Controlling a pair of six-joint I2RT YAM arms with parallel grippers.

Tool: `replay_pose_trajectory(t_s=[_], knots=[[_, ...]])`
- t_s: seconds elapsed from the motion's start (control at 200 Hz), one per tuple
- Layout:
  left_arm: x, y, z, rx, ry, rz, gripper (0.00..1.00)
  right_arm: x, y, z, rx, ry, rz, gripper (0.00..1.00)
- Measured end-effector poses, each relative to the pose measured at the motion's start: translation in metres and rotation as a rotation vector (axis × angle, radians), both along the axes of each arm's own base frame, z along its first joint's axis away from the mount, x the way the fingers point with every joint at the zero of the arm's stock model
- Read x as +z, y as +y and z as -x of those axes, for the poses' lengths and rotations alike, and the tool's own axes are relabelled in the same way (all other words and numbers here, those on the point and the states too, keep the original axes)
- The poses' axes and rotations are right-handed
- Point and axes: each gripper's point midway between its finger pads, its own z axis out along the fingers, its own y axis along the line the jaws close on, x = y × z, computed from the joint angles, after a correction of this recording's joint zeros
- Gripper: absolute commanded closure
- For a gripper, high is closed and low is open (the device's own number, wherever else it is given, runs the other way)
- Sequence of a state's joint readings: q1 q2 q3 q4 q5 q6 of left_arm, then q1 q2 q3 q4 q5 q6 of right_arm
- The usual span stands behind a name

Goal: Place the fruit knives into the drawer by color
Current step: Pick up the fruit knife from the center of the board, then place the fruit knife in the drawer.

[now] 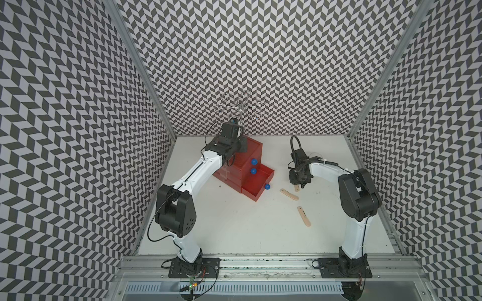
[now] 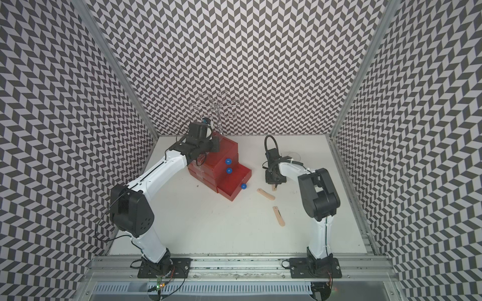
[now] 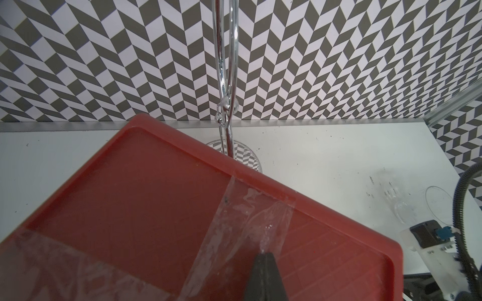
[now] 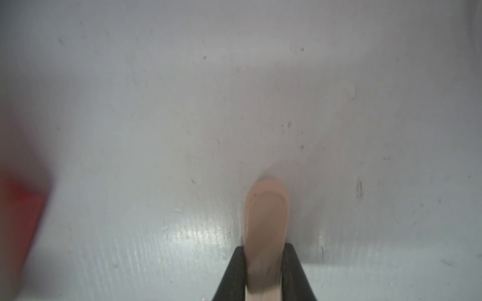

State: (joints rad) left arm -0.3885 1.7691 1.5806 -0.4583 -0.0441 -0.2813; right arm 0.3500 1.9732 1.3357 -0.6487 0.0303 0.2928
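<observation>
My right gripper (image 4: pixel 264 249) is shut on a peach-pink fruit knife (image 4: pixel 266 216), whose rounded end sticks out past the fingertips, low over the white table. In a top view this gripper (image 1: pixel 300 184) is right of the drawer (image 1: pixel 250 156), a red cabinet with blue knobs. Its bottom drawer (image 1: pixel 258 186) is pulled open. Two more peach-pink knives (image 1: pixel 289 194) (image 1: pixel 304 216) lie flat on the table in front of the gripper. My left gripper (image 3: pixel 264 254) is shut with nothing in it, its tip on the cabinet's taped red top (image 3: pixel 156 195).
A chrome wire stand (image 1: pixel 241 106) rises behind the cabinet against the back wall. A clear plastic cup (image 3: pixel 407 206) lies on its side near the back, behind my right arm. Patterned walls enclose the table on three sides.
</observation>
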Motion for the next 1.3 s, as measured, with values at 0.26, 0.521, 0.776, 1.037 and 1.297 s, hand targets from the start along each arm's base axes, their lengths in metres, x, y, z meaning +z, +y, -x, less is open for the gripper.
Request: replay_pose_trajectory(t_s=[0.26, 0.521, 0.776, 1.037, 1.297], knots=[[0.0, 0.0, 0.0, 0.0, 0.0, 0.0, 1.0, 0.008, 0.005, 0.01, 0.009, 0.018, -0.041, 0.85], [0.0, 0.0, -0.001, 0.0, 0.001, 0.0, 1.0, 0.05, 0.016, 0.006, 0.018, -0.066, -0.12, 0.86], [0.0, -0.001, -0.001, -0.001, 0.0, -0.001, 1.0, 0.092, 0.053, 0.007, 0.07, -0.166, -0.272, 0.86], [0.0, -0.001, -0.001, 0.0, 0.0, -0.001, 1.0, 0.131, 0.121, 0.013, 0.138, -0.241, -0.485, 0.86], [0.0, -0.001, -0.001, 0.001, 0.0, -0.002, 1.0, 0.149, 0.163, 0.019, 0.155, -0.274, -0.627, 0.86]])
